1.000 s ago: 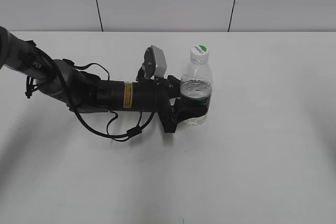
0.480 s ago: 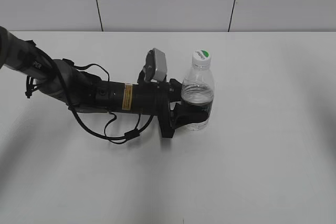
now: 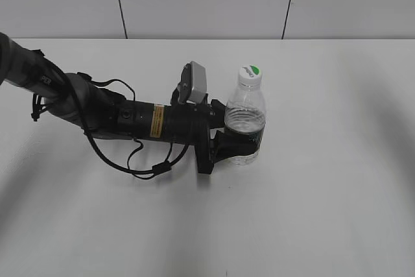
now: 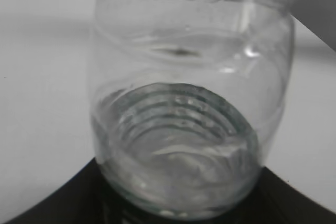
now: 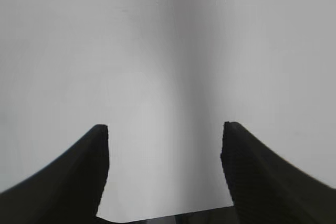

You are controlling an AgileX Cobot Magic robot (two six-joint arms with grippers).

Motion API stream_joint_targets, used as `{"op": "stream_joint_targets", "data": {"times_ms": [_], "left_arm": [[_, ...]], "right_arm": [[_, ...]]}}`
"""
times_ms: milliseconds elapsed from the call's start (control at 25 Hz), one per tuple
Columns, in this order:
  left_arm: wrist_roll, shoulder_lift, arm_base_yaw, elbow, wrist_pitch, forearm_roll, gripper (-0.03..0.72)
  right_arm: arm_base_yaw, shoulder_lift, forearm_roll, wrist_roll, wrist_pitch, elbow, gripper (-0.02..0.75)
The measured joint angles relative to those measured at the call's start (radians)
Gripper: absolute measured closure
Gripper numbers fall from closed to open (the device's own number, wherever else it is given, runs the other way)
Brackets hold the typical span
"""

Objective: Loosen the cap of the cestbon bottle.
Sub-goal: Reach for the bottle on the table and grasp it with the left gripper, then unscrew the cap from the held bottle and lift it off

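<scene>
Even bright overhead light, soft shadows; wrist views blurred, bottle close-up unsharp.

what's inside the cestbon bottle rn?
Clear water fills the cestbon bottle to roughly half its height; above that the neck looks empty up to the white cap. The left gripper and the dark label band cover much of the lower body, so only part of it can be seen there.

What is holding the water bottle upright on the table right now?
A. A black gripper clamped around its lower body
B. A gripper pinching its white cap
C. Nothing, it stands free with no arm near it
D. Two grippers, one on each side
A: in the exterior view the left gripper is closed around the lower part of the cestbon bottle, while the cap is untouched.
</scene>
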Motion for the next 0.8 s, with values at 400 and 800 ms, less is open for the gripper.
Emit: {"op": "stream_joint_targets", "data": {"times_ms": [400, 800], "left_arm": [[-0.002, 0.0, 0.0, 0.0, -0.001, 0.003, 0.295], [-0.002, 0.0, 0.0, 0.0, -0.001, 0.004, 0.295]], "right_arm": [[0.174, 0.103, 0.104, -0.033, 0.006, -0.167, 0.325], [0.457, 0.256, 0.108, -0.034, 0.006, -0.294, 0.325]]}}
